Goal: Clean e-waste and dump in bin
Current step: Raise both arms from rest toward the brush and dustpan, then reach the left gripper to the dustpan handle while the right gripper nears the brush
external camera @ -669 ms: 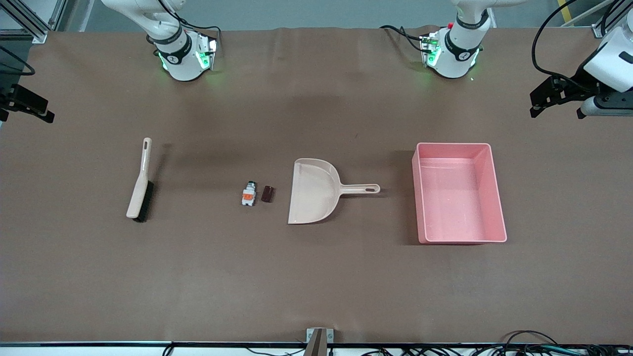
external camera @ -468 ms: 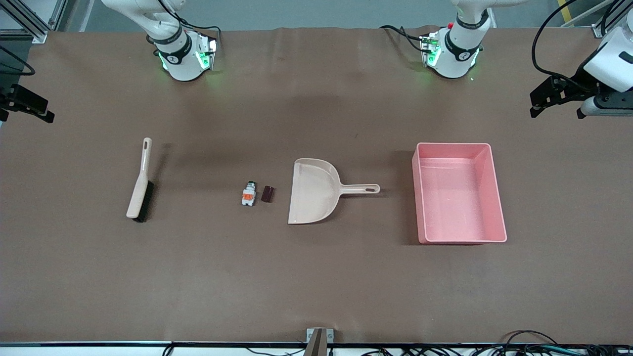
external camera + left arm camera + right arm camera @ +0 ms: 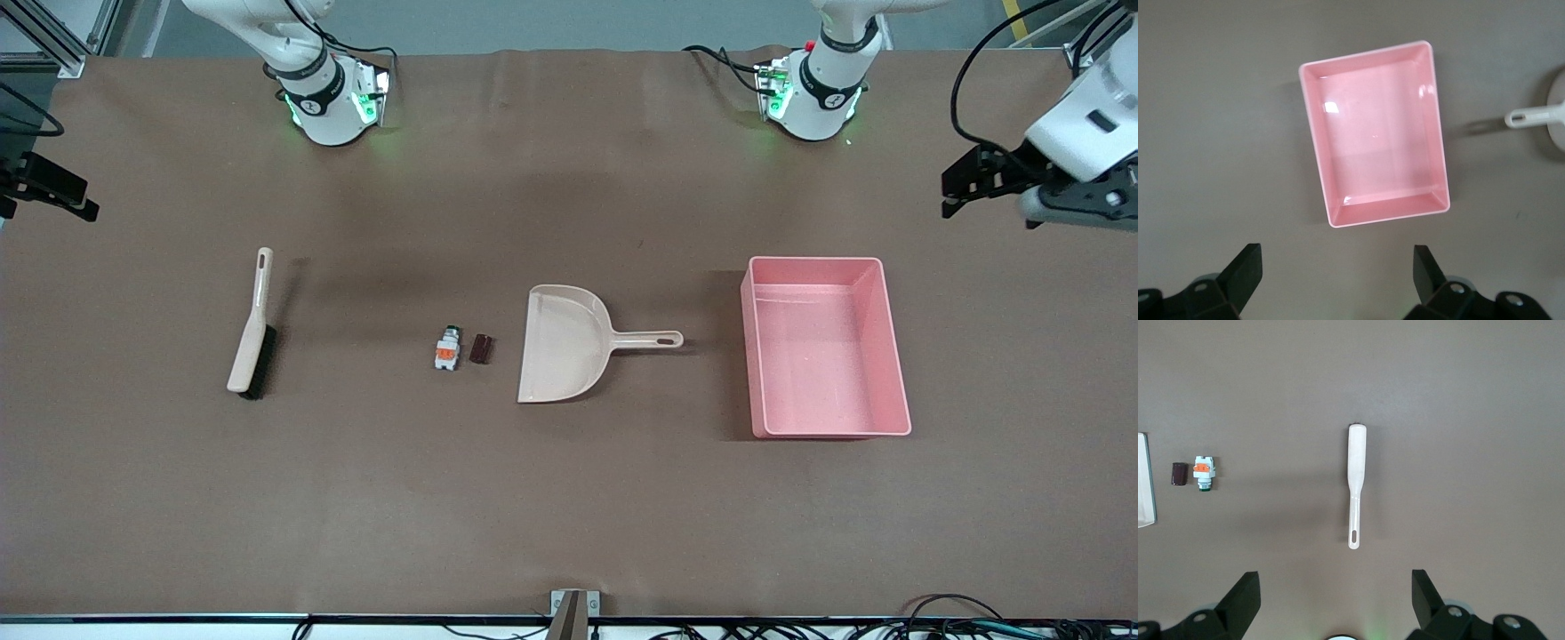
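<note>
The e-waste lies mid-table: a white-grey component with orange markings (image 3: 447, 348) and a dark maroon chip (image 3: 481, 348), side by side; both also show in the right wrist view, the component (image 3: 1203, 473) and the chip (image 3: 1179, 473). The empty pink bin (image 3: 827, 356) stands toward the left arm's end; it shows whole in the left wrist view (image 3: 1378, 133). My left gripper (image 3: 987, 209) hangs high, open and empty, over the table past the bin (image 3: 1338, 267). My right gripper (image 3: 46, 206) hangs high, open and empty, near the right arm's end (image 3: 1336, 590).
A beige dustpan (image 3: 560, 342) lies between the e-waste and the bin, mouth toward the chip, handle (image 3: 1531, 118) toward the bin. A beige brush with dark bristles (image 3: 253, 333) lies toward the right arm's end (image 3: 1356, 467). Cables run along the table's near edge.
My left gripper has shifted slightly toward the bin and tilted. The right arm and the things on the table have not moved.
</note>
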